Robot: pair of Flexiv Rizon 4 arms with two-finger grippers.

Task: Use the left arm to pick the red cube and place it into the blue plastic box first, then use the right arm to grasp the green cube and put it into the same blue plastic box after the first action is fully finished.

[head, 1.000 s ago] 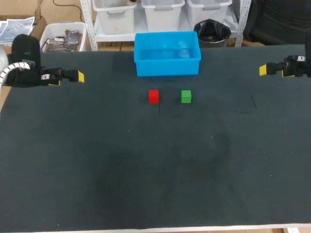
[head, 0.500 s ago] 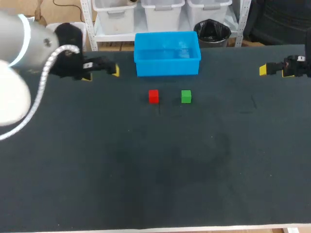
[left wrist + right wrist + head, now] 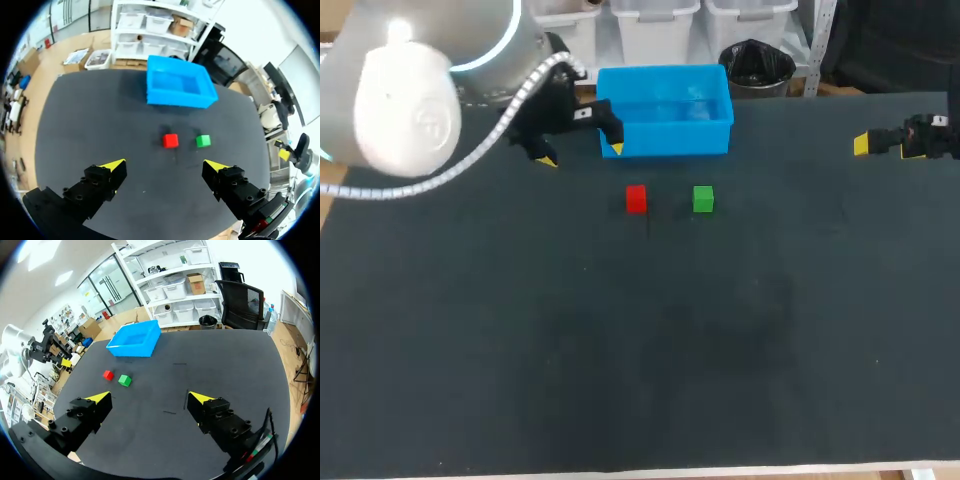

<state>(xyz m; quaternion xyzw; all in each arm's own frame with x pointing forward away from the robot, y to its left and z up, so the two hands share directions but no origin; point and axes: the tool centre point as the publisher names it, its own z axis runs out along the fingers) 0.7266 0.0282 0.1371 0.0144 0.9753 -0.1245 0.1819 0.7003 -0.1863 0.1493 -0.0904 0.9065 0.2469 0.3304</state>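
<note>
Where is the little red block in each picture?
Head view: red cube on the table, beside the green cube, in front of the blue box.
Left wrist view: red cube ahead of the left gripper, beside the green cube.
Right wrist view: red cube far ahead of the right gripper, beside the green cube.
Shared landmark: the blue box.

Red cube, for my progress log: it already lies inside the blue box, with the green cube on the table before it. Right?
No: the head view shows the red cube on the table too, beside the green cube, before the blue box.
</note>
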